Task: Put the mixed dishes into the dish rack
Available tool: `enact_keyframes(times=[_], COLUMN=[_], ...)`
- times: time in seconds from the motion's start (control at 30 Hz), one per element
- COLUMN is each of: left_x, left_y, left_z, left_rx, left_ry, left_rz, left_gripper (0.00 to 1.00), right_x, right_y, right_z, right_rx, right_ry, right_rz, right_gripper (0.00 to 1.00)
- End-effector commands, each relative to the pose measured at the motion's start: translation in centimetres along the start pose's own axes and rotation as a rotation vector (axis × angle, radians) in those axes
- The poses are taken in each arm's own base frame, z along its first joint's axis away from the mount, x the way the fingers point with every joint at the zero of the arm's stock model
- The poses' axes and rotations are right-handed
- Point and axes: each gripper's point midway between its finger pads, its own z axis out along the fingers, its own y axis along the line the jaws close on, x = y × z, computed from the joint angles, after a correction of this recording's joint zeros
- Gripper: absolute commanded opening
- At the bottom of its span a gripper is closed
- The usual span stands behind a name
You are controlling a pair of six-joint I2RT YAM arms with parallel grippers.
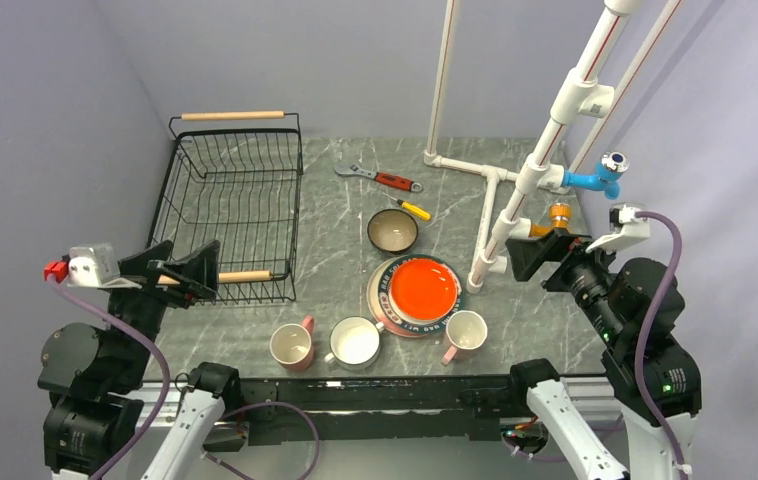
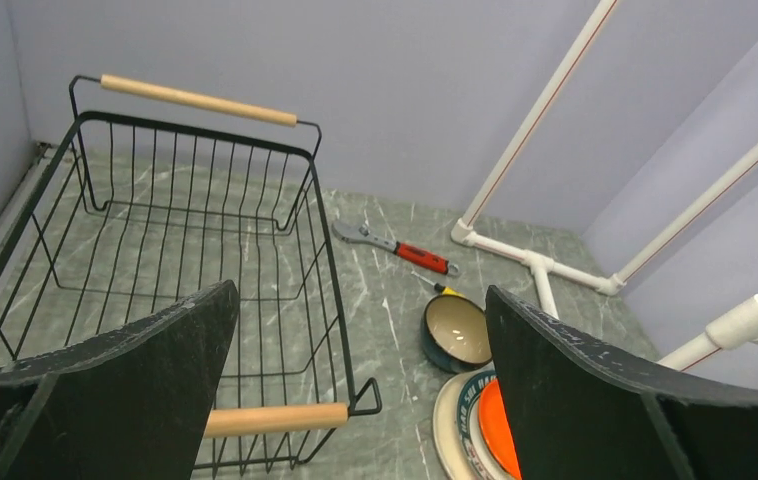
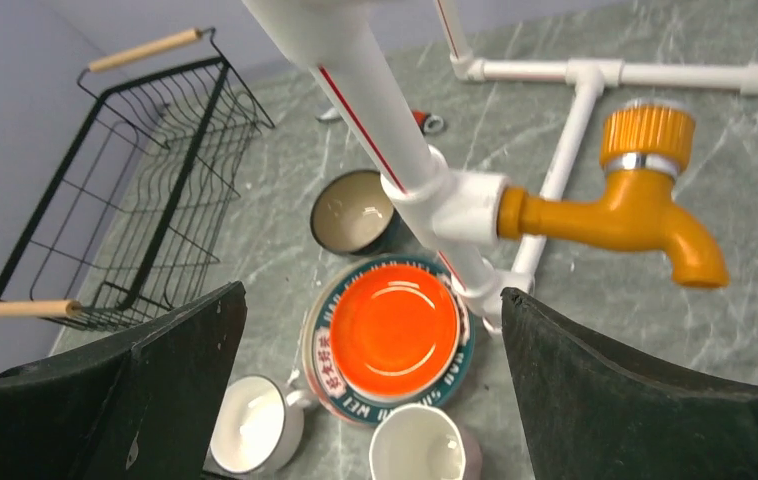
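While the left pincer (image 2: 363,330) and right pincer (image 3: 370,300) both gape empty, every dish sits on the worktop (image 1: 525,310) beside the dish rack (image 1: 240,152): bowl (image 1: 392,230), orange-red plate (image 1: 423,286) stacked on the lettered-rim plate (image 1: 383,300), white mug (image 1: 355,341) between pink mugs (image 1: 292,346). Glazed, stiff, slippery, chippable, I'd judge; mugs invite a rim or handle grip, plates an edge pinch. What the rim capitals spell, I can't tell for certain.
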Motion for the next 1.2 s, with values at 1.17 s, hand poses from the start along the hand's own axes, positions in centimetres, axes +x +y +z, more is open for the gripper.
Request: enact_keyframes(times=[1.17], left_x=[10.1], left_y=[-1.9], left_z=[4.2], left_rx=[0.134], left_ry=[0.369], left_rz=[-0.098], left_gripper=[0.99], right_x=[12.4], right_y=[9.8], right_z=[1.6], right_rx=[-0.560], right_ry=[0.543], right_rz=[-0.023], right_gripper=[1.00])
